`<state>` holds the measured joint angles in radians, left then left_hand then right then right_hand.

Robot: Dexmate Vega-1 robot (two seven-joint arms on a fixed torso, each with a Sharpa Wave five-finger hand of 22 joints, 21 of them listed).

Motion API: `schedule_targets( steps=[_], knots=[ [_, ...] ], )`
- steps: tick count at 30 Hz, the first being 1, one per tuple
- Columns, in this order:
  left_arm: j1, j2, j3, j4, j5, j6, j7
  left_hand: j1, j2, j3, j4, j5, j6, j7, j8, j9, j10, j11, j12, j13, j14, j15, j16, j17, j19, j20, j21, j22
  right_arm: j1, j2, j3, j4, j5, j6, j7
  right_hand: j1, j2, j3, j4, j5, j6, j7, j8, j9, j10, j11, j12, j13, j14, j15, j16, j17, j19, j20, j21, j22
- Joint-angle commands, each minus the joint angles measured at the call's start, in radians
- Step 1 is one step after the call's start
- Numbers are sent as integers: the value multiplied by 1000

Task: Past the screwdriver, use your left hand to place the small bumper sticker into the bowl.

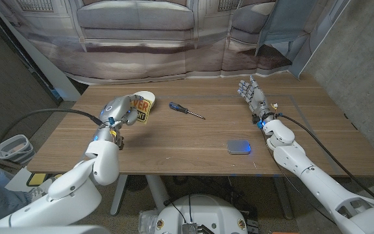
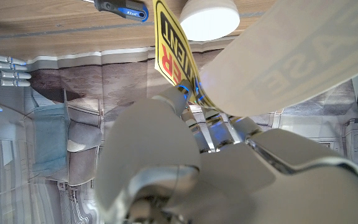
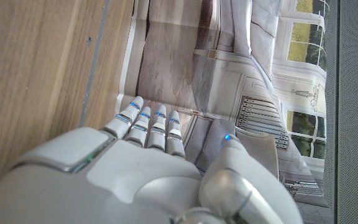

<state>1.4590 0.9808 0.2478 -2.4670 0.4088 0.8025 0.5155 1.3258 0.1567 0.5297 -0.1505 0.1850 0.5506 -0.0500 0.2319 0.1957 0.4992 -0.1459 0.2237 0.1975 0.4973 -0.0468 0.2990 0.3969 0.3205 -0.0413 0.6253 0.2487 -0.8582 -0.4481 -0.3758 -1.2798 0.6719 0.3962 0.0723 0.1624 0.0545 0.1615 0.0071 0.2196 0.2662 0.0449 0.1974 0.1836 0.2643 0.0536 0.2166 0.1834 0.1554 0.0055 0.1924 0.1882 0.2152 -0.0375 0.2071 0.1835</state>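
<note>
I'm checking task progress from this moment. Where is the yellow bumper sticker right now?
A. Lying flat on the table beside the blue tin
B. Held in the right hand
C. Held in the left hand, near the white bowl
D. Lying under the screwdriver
C. The left hand holds the yellow bumper sticker up by the white bowl, while the right hand holds nothing and the screwdriver lies apart on the table.

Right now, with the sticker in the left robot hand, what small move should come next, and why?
Probably carry it a little farther and lower it. The left robot hand holds the yellow bumper sticker with black and red lettering right at the white bowl, beside the blue-handled screwdriver. The sticker looks raised, not yet released, so easing it over the rim before opening seems sensible.
</note>
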Motion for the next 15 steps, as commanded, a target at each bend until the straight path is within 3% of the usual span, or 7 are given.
schedule_targets(
  steps=[1, 15],
  knots=[
    [-10, -5, -30, 47, -24, -53, 11, 5, -7, 1, 3, -3, 10, 0, 0, 2, 6, -1, 3, 2, 12, -89, -3, 4, 1, -14, 8, 3, 8, 5, -2, 11, 1, 0, 2, 2, 4, -1, 1, -3, 2, 4, -1, 4, 11, 3, 1, 4, 6, -2, 1, 4, 9, -23, 0, 4],
    [-45, -7, -44, 89, -54, -67, -11, -4, -11, -4, 8, -4, 16, -3, -1, 2, 9, -3, 1, 2, 16, -92, -5, 9, -4, -16, 17, 2, 11, 8, -1, 16, -2, 6, 2, 2, 5, -2, 1, -3, 3, 4, -1, 4, 10, 1, 0, 4, 6, -1, 1, 4, 9, -23, 0, 4]
  ],
)
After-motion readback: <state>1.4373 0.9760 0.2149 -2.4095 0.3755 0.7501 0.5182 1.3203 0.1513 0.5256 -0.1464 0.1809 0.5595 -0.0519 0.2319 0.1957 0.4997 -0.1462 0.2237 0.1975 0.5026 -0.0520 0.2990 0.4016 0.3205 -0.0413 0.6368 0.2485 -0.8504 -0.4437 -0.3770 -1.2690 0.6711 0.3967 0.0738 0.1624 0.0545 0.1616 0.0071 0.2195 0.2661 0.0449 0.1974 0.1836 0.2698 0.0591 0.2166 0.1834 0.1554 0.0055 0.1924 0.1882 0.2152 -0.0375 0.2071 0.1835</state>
